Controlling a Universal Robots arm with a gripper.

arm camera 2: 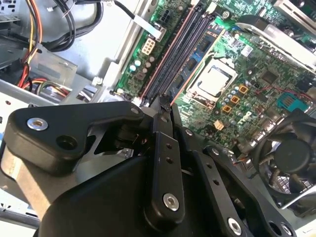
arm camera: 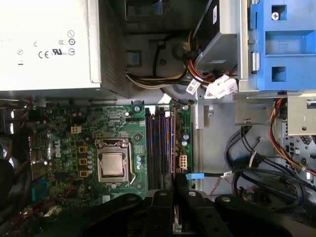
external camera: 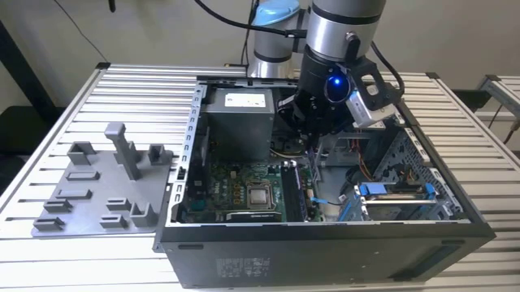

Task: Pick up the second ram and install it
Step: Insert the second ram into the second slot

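One stick [arm camera 2: 197, 47] sits already in the slots [arm camera: 158, 148] of the board, inside the open case [external camera: 325, 231] on the counter [external camera: 146, 91]. The gripper [arm camera 2: 164, 106] hangs near the rim of the case, well above those slots. Its jaws are drawn almost together on a thin strip, seen edge-on, which I take for the second ram [arm camera: 174, 216] (little of it shows). So the pick-up looks done; the seating into a free slot is not yet done.
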